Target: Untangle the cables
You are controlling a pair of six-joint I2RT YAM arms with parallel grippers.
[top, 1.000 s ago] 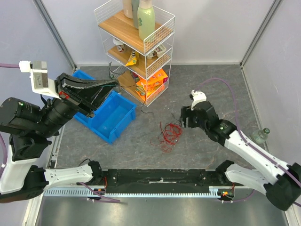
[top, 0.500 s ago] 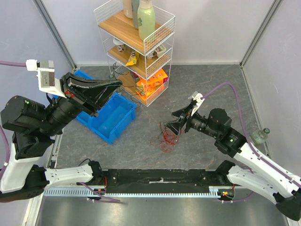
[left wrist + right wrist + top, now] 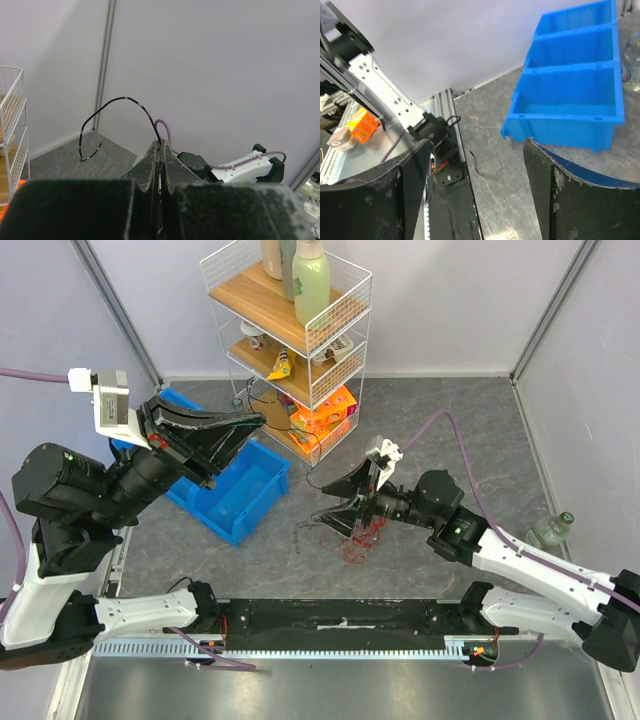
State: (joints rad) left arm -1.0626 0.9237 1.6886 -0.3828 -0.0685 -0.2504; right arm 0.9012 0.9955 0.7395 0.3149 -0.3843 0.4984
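Note:
A tangle of thin red wires [image 3: 362,530] lies on the grey floor mat near the middle. My left gripper [image 3: 252,421] is raised above the blue bin and shut on a thin black wire [image 3: 272,408]. In the left wrist view the black wire [image 3: 125,99] arcs up and left from the closed tips [image 3: 160,145]. My right gripper [image 3: 336,500] is open, pointing left just above the left side of the red tangle. In the right wrist view its jaws [image 3: 477,145] stand wide apart with the black wire between them. The black wire's free end [image 3: 474,169] hangs in the air.
A blue divided bin [image 3: 235,490] sits at the left, also in the right wrist view [image 3: 570,100]. A white wire shelf rack [image 3: 300,340] with bottles and packets stands at the back. A glass bottle [image 3: 552,530] is at the right wall. The arms' black base rail [image 3: 340,615] runs along the front.
My right arm has swung up and to the left, bringing its open gripper over the red tangle. My left gripper has edged right, still holding the black wire.

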